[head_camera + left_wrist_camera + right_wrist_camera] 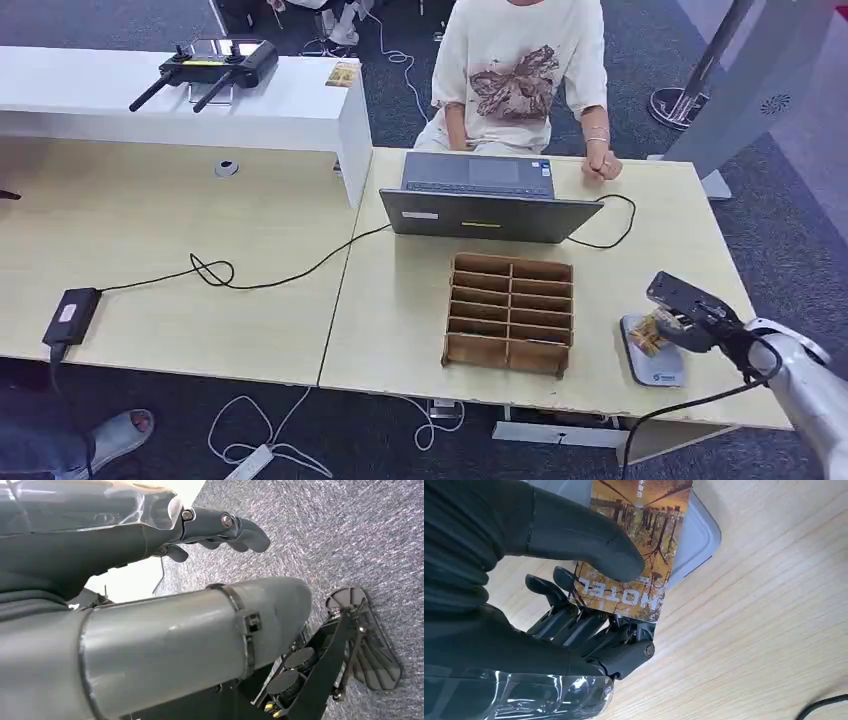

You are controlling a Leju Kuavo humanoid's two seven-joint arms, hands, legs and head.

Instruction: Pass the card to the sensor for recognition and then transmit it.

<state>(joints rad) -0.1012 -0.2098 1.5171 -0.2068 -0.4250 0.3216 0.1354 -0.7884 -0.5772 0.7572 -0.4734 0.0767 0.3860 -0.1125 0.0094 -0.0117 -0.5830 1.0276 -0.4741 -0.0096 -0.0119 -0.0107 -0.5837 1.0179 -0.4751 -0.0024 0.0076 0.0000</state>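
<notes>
Far left: white counter with a black drone-style controller and a small yellow card near its right end. On the left desk, a black power brick sits at the near-left edge, its cable looping right to the open laptop. A person in a cream T-shirt sits behind the laptop, one hand on the right desk. Wooden slotted card organizer sits near of the laptop, mid-desk. Right of it, close to the near-right edge, lies the grey card reader. Right hand pinches the hotel card between thumb and fingers, over the reader; can't tell if the card actually touches it. Left hand hangs over the grey carpet, fingers curled in a bit, apparently holding nothing.
</notes>
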